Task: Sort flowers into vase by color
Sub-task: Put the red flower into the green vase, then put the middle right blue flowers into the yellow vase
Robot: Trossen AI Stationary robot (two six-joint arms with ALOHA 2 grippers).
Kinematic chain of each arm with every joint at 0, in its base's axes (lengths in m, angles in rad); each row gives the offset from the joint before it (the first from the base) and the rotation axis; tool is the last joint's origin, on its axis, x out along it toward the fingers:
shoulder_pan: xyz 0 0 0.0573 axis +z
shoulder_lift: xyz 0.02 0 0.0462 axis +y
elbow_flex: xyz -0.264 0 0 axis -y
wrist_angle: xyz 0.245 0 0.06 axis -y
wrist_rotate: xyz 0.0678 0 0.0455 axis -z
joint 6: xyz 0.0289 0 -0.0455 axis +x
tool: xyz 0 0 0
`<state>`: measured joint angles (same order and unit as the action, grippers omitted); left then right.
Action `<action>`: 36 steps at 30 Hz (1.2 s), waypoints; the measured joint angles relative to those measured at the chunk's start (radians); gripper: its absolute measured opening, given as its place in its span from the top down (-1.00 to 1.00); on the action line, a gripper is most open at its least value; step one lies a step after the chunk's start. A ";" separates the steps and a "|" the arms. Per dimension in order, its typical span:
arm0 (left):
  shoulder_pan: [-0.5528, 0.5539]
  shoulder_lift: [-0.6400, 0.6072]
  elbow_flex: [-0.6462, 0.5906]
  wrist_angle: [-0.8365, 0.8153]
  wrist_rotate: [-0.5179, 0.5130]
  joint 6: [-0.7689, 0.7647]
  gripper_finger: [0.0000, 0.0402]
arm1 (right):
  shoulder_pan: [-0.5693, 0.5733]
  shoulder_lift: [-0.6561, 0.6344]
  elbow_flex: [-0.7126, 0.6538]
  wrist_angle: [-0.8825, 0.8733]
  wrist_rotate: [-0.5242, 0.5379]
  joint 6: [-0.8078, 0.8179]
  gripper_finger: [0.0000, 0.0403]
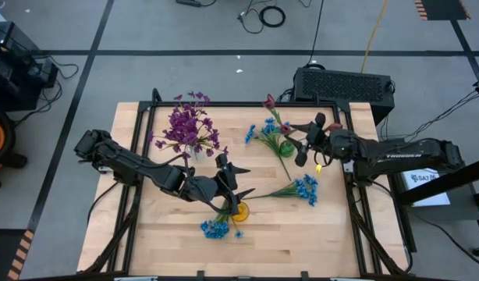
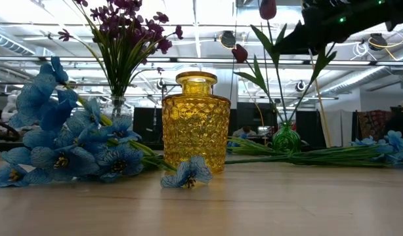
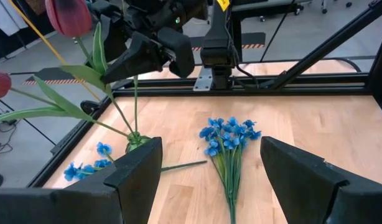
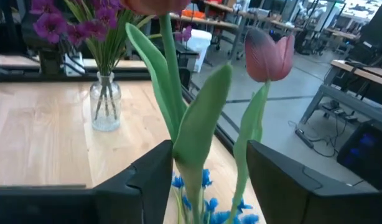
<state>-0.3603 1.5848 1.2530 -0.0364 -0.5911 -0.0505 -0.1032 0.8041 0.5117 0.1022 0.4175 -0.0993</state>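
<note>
Table (image 1: 169, 226): pale wood planks, matt and smooth, framed by dark metal rails (image 3: 284, 79). Vases: yellow vase (image 2: 195, 124) of glossy glass with a diamond-cut pattern; clear vase (image 4: 106, 102) of smooth glass; small green vase (image 2: 286, 138) of shiny glass. Flowers: blue flowers (image 2: 63, 147) with thin cloth-like matt petals, red tulips (image 4: 269, 55) with soft matt petals and smooth plastic-looking green leaves; left gripper (image 3: 209, 177) and right gripper (image 4: 209, 180) with matt dark fingers.
</note>
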 joint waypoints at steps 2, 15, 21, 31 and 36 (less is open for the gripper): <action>0.000 0.000 0.000 0.000 0.000 0.000 -0.38 | 0.000 -0.012 0.017 -0.044 0.000 -0.006 0.03; 0.000 0.000 0.000 -0.005 0.002 0.002 -0.38 | 0.009 -0.066 0.120 -0.366 -0.034 0.088 0.03; 0.000 0.000 0.000 -0.014 0.002 0.002 -0.38 | 0.083 -0.105 0.120 -0.368 -0.035 0.146 0.02; 0.000 0.000 0.000 -0.082 0.017 -0.001 -0.38 | 0.304 -0.224 0.120 -0.395 -0.029 0.296 0.02; 0.000 0.000 0.000 -0.109 0.061 -0.064 -0.38 | 0.395 -0.202 0.120 -0.513 -0.023 0.498 0.02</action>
<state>-0.3603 1.5848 1.2530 -0.1455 -0.5305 -0.1141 0.2915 0.6017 0.6315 -0.4106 0.3948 0.3988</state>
